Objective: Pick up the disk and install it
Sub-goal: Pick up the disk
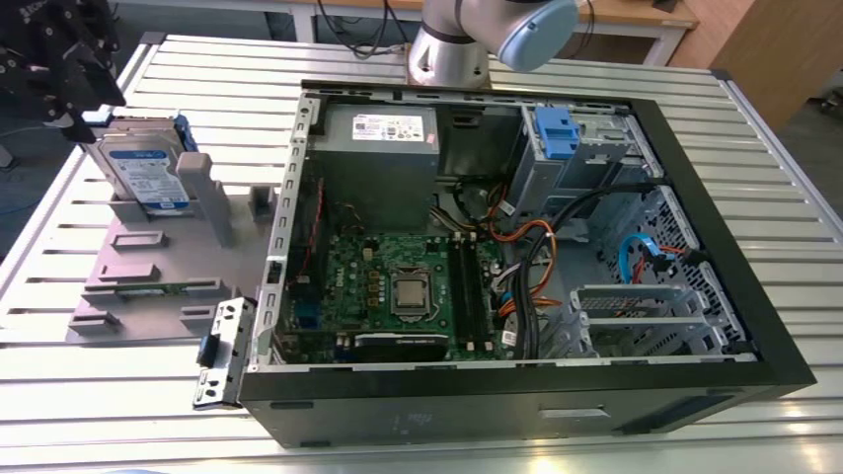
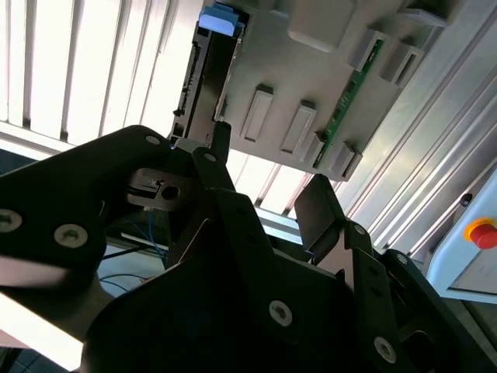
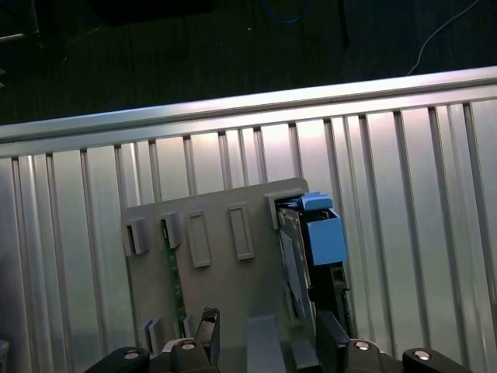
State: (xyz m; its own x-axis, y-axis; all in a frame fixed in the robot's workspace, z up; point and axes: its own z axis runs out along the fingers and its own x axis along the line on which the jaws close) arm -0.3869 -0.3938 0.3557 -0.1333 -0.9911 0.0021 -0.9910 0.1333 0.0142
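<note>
From my seat the black two-fingered gripper [image 3: 268, 342] reads as released: in both wrist views its fingers [image 3: 206, 330] stand apart with nothing clamped between them. In the exterior view the gripper [image 1: 59, 69] hangs high over the table's far corner on the exterior view's left.

The disk [image 1: 138, 163], a flat rectangular silver hard drive with a blue-and-white label and blue plastic rails [image 3: 320, 237] along its edges, sits parked in a light grey plastic fixture plate [image 1: 145, 276] beside the case. It is not installed. It lies below the gripper and a little toward the exterior view's right. It stands on edge, propped against a grey upright, and its long axis looks closer to vertical than flat. In the first wrist view I see its thin upper edge, which sits nearer one finger than the other. I judge the jaws are not centred over it and are well short of touching it.

My count is one gripper with two fingers, one disk, one fixture plate and one thin green memory stick [image 3: 175, 272] slotted into that plate. There is also one open black computer case [image 1: 527, 400] lying on the slatted aluminium table [image 1: 777, 197].
</note>
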